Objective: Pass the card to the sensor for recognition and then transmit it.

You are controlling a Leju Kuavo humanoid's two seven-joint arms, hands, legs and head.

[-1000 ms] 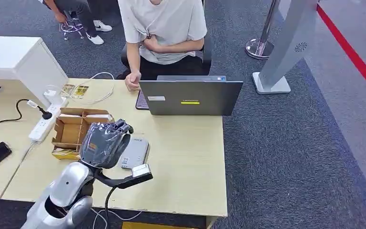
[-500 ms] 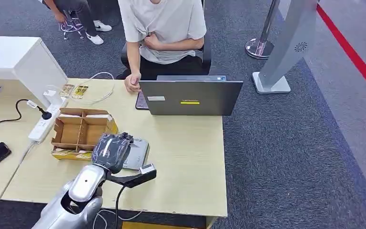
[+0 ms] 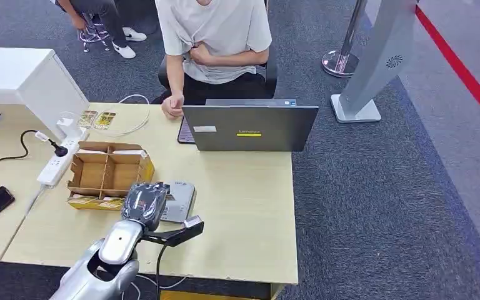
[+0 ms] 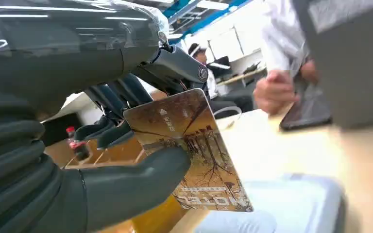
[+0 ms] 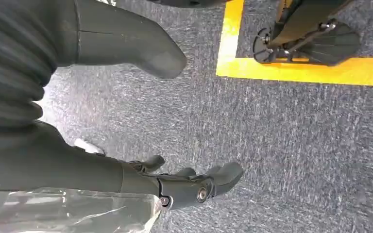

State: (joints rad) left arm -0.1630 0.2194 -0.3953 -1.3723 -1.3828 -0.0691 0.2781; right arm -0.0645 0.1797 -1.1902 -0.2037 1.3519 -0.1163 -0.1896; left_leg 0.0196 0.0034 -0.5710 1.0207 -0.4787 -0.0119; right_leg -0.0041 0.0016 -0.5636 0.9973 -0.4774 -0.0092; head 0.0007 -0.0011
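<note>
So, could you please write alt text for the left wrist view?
The left hand pinches a brown card with a tree picture above a light grey sensor box on the wooden table. Behind, blurred, a person's hand rests near a laptop.

The left arm (image 3: pixel 103 259) is silver and rounded, with a black cable looping beside its wrist and a small grey camera block on a black bracket. The left hand (image 3: pixel 144 201) is dark grey under a clear, shiny plastic wrap. Seen close, it has a ribbed grey cover, a thick matte grey thumb (image 4: pixel 141 177) and darker fingers (image 4: pixel 121 94) with a round metal screw. The right hand (image 5: pixel 126 116) looks alike: ribbed cover, grey thumb, dark fingers, crinkled plastic.
</note>
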